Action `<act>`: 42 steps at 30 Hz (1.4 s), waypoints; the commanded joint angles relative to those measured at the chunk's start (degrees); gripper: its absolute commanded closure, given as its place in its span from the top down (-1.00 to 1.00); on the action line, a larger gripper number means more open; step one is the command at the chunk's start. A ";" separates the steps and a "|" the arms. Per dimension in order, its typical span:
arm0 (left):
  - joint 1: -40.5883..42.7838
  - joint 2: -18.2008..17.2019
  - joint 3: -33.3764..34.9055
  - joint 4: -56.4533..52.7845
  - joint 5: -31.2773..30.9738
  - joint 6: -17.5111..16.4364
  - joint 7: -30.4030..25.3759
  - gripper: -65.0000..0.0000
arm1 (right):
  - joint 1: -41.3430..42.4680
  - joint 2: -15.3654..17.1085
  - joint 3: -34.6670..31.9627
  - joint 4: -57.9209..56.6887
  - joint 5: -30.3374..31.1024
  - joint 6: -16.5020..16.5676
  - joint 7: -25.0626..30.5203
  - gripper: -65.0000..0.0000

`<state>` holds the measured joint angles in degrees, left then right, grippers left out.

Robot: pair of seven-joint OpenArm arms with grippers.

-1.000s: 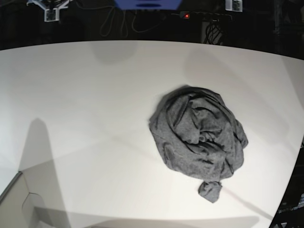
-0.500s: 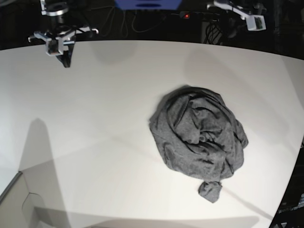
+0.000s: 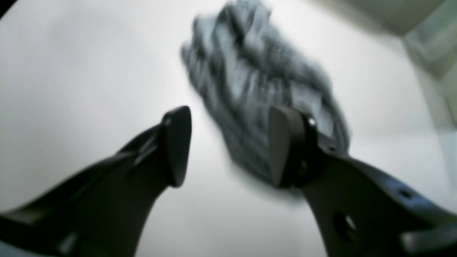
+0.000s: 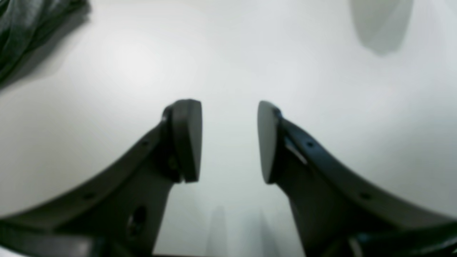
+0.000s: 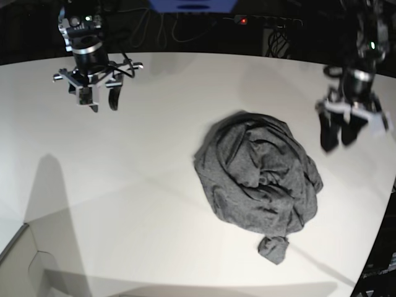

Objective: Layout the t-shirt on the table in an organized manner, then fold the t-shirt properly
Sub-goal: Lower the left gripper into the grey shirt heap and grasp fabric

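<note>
no readable text, labels, brands, numbers or signs anywhere

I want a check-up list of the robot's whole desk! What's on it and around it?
Surface: the table, white, bare apart from the shirt.
Job's things: the t-shirt, dark grey, crumpled in a heap, not laid out.
Clutter: nothing seen.
Grippers: left tool open, above the table beside the shirt; right tool open, near the far edge; both empty.
Cables: loops in the dark behind the table.
Surroundings: dark background with a small red light.

surface: white table (image 5: 124, 185) | on it: crumpled grey t-shirt (image 5: 257, 176)
</note>
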<state>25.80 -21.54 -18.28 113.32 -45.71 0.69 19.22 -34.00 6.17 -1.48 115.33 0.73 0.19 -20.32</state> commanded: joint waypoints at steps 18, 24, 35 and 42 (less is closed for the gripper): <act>-36.40 7.08 7.95 -35.65 1.36 -0.73 9.22 0.06 | -1.03 -2.35 0.20 0.50 -0.34 -0.05 -1.44 -0.19; -40.79 11.74 7.95 -42.15 10.68 -0.91 9.13 0.06 | -2.62 -2.09 0.29 0.14 -0.34 -0.05 -1.44 -0.19; -46.24 14.46 7.87 -51.56 13.23 -0.91 9.13 0.06 | -2.88 -2.00 0.29 0.14 -0.34 -0.05 -1.44 -0.19; -46.33 14.46 7.78 -49.19 13.05 -1.00 9.13 -0.86 | -2.79 -0.86 0.29 0.06 -0.34 -0.05 -1.44 -0.19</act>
<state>-18.92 -6.79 -10.39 63.00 -32.29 0.21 29.56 -36.64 5.04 -1.30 114.58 0.47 0.19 -22.96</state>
